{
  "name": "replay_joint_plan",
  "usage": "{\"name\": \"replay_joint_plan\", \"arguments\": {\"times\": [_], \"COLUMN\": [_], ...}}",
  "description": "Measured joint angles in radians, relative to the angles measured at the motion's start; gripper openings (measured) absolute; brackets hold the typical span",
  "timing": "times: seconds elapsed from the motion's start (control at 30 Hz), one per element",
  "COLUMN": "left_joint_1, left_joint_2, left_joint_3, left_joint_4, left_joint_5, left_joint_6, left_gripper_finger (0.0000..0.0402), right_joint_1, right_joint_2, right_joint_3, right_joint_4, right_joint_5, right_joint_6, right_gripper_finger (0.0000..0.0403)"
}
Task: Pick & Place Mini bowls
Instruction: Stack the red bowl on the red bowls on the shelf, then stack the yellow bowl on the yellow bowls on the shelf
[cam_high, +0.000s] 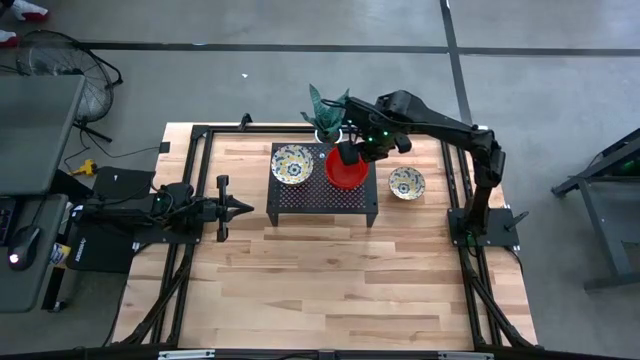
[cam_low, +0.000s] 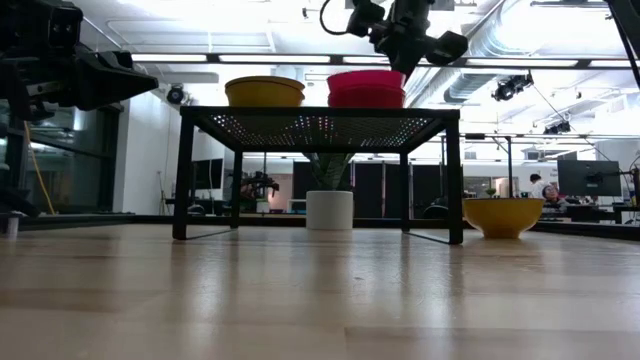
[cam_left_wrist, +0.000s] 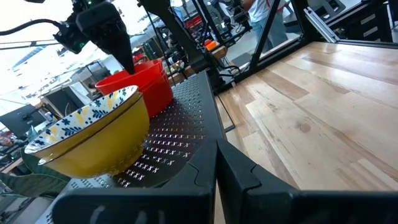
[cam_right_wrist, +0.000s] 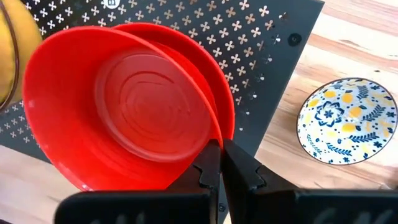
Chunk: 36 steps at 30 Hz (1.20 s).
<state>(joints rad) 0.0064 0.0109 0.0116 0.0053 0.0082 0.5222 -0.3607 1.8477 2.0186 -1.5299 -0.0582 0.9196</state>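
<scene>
Wooden surface (cam_high: 330, 270) carries a black perforated stand (cam_high: 322, 195). Right end effector (cam_right_wrist: 221, 163) sits over the stand, clenched on the rim of the top red bowl (cam_right_wrist: 124, 106), nested in another red bowl (cam_right_wrist: 214, 81). Patterned bowl (cam_high: 292, 164) on the stand beside them, another patterned bowl (cam_high: 406, 182) on the surface just beside the stand. Left end effector (cam_high: 240, 208) clenched empty, beside the stand. Risk: thin rim pinch could slip, or the lower bowl drags along, since they nest tight.
</scene>
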Motion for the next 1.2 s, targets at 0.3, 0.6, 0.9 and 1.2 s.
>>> {"name": "replay_joint_plan", "arguments": {"times": [0.3, 0.6, 0.9, 1.2], "left_joint_1": [0.0, 0.0, 0.0, 0.0], "left_joint_2": [0.0, 0.0, 0.0, 0.0], "left_joint_3": [0.0, 0.0, 0.0, 0.0], "left_joint_4": [0.0, 0.0, 0.0, 0.0], "left_joint_5": [0.0, 0.0, 0.0, 0.0], "left_joint_6": [0.0, 0.0, 0.0, 0.0], "left_gripper_finger": [0.0, 0.0, 0.0, 0.0], "right_joint_1": [0.0, 0.0, 0.001, 0.022], "right_joint_2": [0.0, 0.0, -0.035, -0.076], "right_joint_3": [0.0, 0.0, 0.0, -0.006], "right_joint_4": [0.0, 0.001, -0.007, -0.042], "right_joint_5": [0.016, 0.021, 0.037, 0.069], "right_joint_6": [-0.003, -0.003, -0.015, -0.101], "right_gripper_finger": [0.0031, 0.0072, 0.0096, 0.0099]}}
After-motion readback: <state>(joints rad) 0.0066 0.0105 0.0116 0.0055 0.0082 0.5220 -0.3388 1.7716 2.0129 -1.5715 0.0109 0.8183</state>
